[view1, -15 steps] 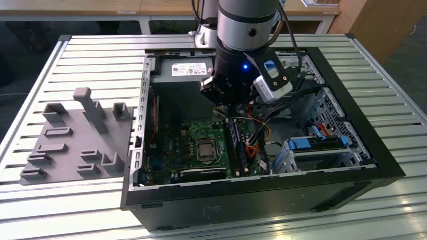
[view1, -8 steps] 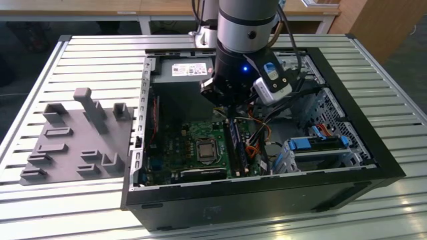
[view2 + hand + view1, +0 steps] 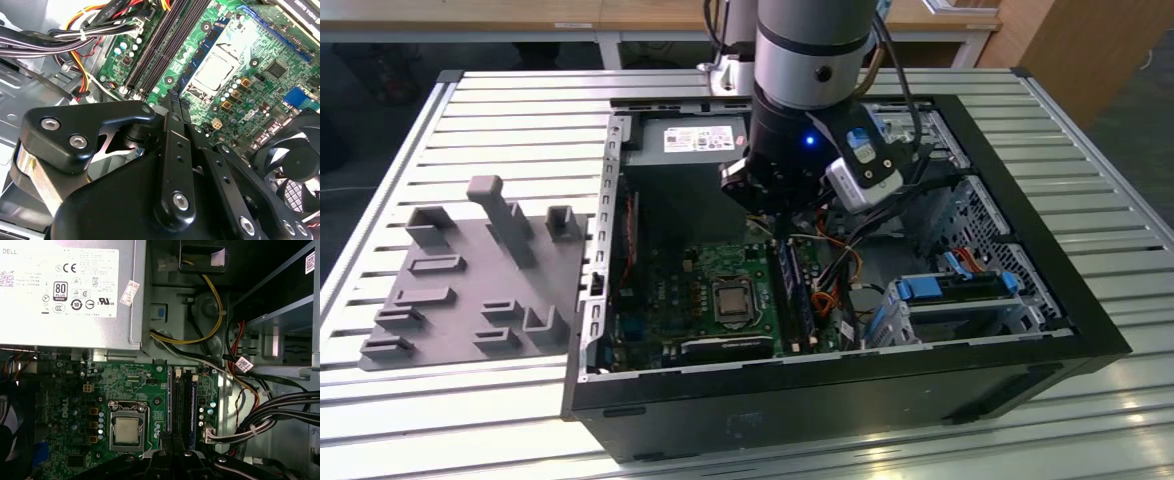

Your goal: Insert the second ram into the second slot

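- Arm reaches into the open black computer case (image 3: 827,410) standing on the slatted metal counter (image 3: 494,120).
- On the black gripper (image 3: 172,101), fingers are drawn together at the tips, with nothing visible between them.
- The thin blue circuit-board ram strip (image 3: 205,52) stands on edge on the green motherboard (image 3: 70,385), beside the square silver processor socket (image 3: 127,430).
- Fingertips sit at the strip's far end; contact cannot be told.

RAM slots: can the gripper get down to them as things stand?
Probably yes. The gripper hangs close over one end of the RAM slots inside the open case. The cable bundle lies beside them, not across, and nothing else stands between.
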You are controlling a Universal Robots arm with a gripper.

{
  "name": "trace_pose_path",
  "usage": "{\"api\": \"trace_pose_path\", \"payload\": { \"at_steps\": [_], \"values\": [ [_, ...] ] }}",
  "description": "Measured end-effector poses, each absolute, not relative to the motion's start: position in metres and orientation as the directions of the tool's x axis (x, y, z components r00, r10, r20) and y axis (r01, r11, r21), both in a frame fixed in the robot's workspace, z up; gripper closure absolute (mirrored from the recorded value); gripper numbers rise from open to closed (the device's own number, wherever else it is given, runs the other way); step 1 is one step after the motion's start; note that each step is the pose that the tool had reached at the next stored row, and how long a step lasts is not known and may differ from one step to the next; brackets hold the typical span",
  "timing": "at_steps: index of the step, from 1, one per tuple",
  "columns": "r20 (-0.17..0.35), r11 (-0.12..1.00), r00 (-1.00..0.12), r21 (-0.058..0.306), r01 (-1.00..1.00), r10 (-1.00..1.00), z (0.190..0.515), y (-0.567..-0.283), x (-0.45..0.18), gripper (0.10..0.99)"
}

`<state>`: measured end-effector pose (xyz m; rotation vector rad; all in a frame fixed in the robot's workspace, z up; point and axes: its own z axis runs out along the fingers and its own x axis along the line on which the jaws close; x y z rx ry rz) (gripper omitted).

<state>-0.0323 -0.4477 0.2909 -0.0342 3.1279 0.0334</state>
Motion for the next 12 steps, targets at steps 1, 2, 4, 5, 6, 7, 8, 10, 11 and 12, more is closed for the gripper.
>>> {"api": "trace_pose_path", "payload": {
  "at_steps": [1, 2, 4, 5, 6, 7, 8, 10, 11, 12],
  "values": [
    [-0.014, 1.000, -1.000, 0.021, -0.022, -0.022, 0.2907, -0.4477, -0.0322, 0.973],
    [-0.014, 1.000, -1.000, 0.021, -0.022, -0.022, 0.2904, -0.4476, -0.0322, 0.973],
    [-0.014, 1.000, -1.000, 0.021, -0.022, -0.022, 0.2901, -0.4477, -0.0322, 0.973],
    [-0.014, 1.000, -1.000, 0.021, -0.022, -0.022, 0.2900, -0.4477, -0.0322, 0.973],
    [-0.014, 1.000, -1.000, 0.021, -0.022, -0.022, 0.2898, -0.4477, -0.0322, 0.973],
    [-0.014, 1.000, -1.000, 0.021, -0.022, -0.022, 0.2895, -0.4476, -0.0322, 0.973],
    [-0.014, 1.000, -1.000, 0.022, -0.022, -0.022, 0.2890, -0.4476, -0.0322, 0.973],
    [-0.014, 1.000, -1.000, 0.021, -0.022, -0.022, 0.2883, -0.4477, -0.0322, 0.973],
    [-0.014, 1.000, -1.000, 0.021, -0.022, -0.022, 0.2879, -0.4477, -0.0322, 0.973],
    [-0.014, 1.000, -1.000, 0.021, -0.022, -0.022, 0.2877, -0.4477, -0.0322, 0.973]
  ]
}}
